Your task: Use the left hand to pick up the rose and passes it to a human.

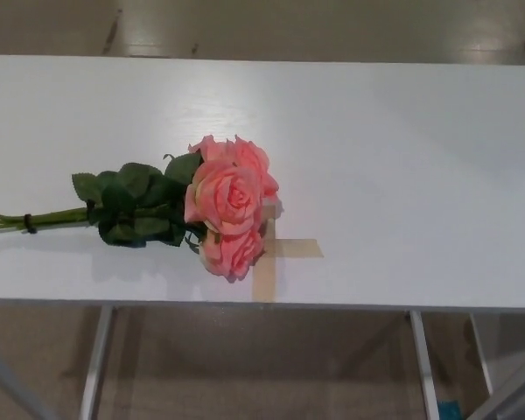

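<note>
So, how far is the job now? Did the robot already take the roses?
Nothing looks done yet. The bunch of pink roses lies flat on the white table, blooms partly over the tape cross, stems pointing to the robot's left. Nothing is in hand: neither robot hand is in view, and no person shows. Reaching, grasping, lifting and passing are all left.

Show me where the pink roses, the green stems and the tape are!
pink roses (225, 197), head view, middle of the biggest bloom
green stems (48, 217), head view, bare bundled part near the black tie
tape cross (297, 248), head view, right arm
</note>
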Controlling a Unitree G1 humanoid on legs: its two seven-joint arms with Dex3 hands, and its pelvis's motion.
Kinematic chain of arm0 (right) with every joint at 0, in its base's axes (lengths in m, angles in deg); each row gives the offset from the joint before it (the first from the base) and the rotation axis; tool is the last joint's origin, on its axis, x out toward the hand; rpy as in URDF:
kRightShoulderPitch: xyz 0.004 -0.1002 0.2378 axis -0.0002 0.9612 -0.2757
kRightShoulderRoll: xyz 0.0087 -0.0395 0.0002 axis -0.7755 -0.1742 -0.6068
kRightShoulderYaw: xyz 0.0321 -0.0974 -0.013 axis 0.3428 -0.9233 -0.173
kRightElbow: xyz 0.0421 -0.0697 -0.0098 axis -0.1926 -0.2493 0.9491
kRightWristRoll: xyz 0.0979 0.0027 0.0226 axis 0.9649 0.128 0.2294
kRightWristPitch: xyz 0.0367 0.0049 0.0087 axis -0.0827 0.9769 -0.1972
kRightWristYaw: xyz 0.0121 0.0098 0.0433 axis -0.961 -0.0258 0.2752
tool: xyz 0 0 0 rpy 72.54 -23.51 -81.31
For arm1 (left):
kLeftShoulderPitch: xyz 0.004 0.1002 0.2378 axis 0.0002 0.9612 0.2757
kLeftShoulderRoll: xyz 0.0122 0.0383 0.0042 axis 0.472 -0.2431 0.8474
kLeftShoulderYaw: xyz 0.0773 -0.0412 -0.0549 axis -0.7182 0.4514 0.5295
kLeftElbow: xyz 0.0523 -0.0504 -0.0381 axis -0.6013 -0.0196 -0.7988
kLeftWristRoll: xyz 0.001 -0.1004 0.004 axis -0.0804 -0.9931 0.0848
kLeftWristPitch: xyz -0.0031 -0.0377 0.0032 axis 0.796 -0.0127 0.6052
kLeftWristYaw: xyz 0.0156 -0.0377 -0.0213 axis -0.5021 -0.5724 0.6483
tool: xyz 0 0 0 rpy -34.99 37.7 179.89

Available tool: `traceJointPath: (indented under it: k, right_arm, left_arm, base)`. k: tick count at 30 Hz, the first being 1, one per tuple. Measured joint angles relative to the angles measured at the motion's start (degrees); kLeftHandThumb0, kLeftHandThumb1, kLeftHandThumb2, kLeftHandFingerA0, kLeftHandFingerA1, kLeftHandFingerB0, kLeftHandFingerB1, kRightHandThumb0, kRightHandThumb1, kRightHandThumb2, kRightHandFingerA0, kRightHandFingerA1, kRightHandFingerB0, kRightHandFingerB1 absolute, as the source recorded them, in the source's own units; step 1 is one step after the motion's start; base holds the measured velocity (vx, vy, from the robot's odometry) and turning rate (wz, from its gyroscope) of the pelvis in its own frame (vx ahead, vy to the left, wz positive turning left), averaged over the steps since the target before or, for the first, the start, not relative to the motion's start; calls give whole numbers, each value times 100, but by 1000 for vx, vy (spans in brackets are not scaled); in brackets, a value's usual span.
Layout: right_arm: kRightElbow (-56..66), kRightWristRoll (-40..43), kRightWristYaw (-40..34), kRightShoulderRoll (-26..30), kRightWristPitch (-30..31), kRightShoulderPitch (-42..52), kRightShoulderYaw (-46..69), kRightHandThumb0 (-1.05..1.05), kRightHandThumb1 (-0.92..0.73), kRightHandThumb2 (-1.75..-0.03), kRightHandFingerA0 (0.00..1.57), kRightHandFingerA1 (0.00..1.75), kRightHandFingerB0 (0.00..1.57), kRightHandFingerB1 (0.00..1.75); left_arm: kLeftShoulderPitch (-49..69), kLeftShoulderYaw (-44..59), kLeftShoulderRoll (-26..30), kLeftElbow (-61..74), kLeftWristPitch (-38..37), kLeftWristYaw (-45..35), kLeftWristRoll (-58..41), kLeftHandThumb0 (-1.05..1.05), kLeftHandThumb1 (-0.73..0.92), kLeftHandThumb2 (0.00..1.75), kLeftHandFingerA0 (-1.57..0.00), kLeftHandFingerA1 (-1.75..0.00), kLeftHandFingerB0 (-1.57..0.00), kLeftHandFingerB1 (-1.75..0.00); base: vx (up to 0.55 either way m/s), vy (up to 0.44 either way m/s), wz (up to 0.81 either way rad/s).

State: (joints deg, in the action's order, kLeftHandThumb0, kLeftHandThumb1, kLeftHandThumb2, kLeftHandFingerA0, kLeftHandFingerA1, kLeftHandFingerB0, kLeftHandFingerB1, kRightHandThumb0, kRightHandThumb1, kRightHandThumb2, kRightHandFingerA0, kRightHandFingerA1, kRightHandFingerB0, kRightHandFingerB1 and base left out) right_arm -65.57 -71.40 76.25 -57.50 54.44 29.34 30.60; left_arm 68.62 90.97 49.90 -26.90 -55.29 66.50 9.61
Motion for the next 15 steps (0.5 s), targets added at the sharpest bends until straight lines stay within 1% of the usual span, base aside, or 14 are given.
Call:
traceJointPath:
  k: [3, 4, 5, 6, 7, 11, 12, 13, 15]
  right_arm:
    - [-1, -2, -1, 0, 0, -3, -2, -58, -59, -94, 55, 59, 43, 52]
    - [-2, -2, -1, 0, 0, -3, -3, -56, -72, -63, 62, 48, 51, 36]
    - [-4, -2, -2, 0, 0, -3, -3, -56, -72, -63, 62, 48, 51, 36]
    - [-4, -4, -2, -1, 0, -3, -4, -55, -72, -63, 62, 48, 51, 35]
    - [-4, -5, -3, -1, 0, -3, -5, -55, -72, -62, 62, 48, 51, 35]
    - [-4, -9, -3, -1, 0, -3, -15, -55, -72, -62, 62, 48, 51, 35]
    - [-4, -9, -3, -1, 0, -4, -21, -55, -72, -63, 63, 48, 51, 36]
    - [-4, -9, -3, -2, 0, -5, -25, -55, -72, -63, 63, 48, 51, 36]
    - [-4, -10, -4, -2, 0, -6, -33, -55, -72, -63, 63, 48, 51, 36]
  left_arm:
    - [404, 122, 17, 787, 49, -293, -217, -35, 38, 52, -73, -44, -70, -42]
    - [534, 156, 24, 1032, 73, -392, -293, -30, 39, 52, -73, -45, -70, -42]
    - [630, 184, 33, 1226, 91, -494, -367, -30, 39, 52, -73, -45, -70, -42]
    - [696, 209, 42, 1368, 110, -588, -426, -38, 36, 60, -70, -50, -65, -46]
    - [756, 233, 47, 1502, 132, -682, -489, -29, 40, 52, -72, -45, -65, -41]
    - [990, 333, 68, 2081, 249, -1088, -796, -29, 40, 52, -72, -45, -65, -41]
    - [1059, 357, 78, 2262, 291, -1230, -893, -33, 39, 52, -66, -44, -56, -38]
    - [1104, 378, 85, 2383, 325, -1315, -966, -40, 36, 60, -59, -48, -53, -43]
    - [1238, 477, 110, 2808, 419, -1502, -1167, -40, 36, 60, -59, -48, -53, -43]
  base:
    - [0, 0, 0]
    - [0, 0, 0]
    - [0, 0, 0]
    - [0, 0, 0]
    - [0, 0, 0]
    - [0, 0, 0]
    - [0, 0, 0]
    - [0, 0, 0]
    - [0, 0, 0]
